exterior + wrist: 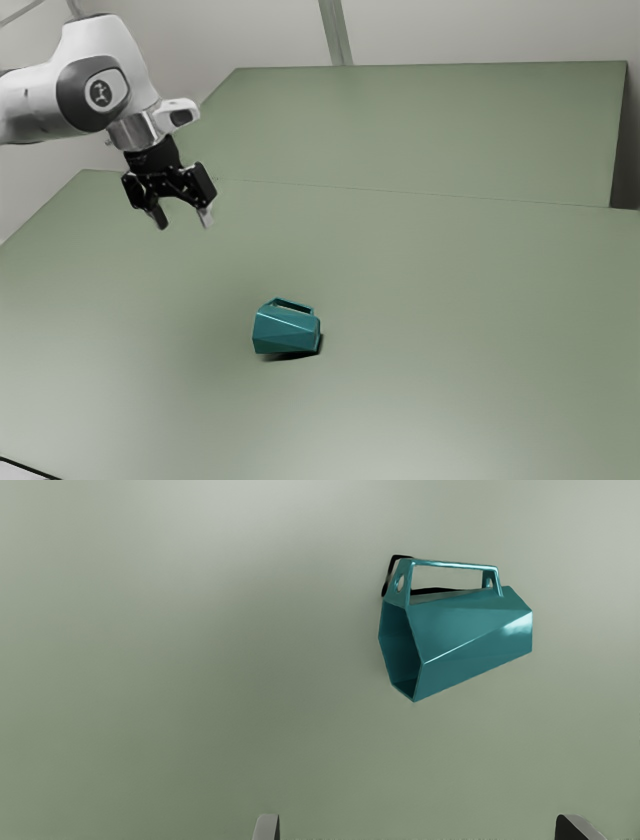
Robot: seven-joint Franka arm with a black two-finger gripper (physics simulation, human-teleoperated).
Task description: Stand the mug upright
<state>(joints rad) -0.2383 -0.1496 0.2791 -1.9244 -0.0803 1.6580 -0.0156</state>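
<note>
- arm (40, 106): white, in from exterior view's upper left
- wrist joint (98, 93): bent, hand section (137, 130) angled down and slightly toward exterior view's right
- gripper (184, 223): black, raised, pointing down
- fingers (267, 828): spread wide apart; both tips in at wrist view's bottom edge

Light: soft, moderate | table (480, 270): pale sheen, exterior view's near side | mug (287, 330): bright glints, dim interior, black shadow (290, 356) beneath
</note>
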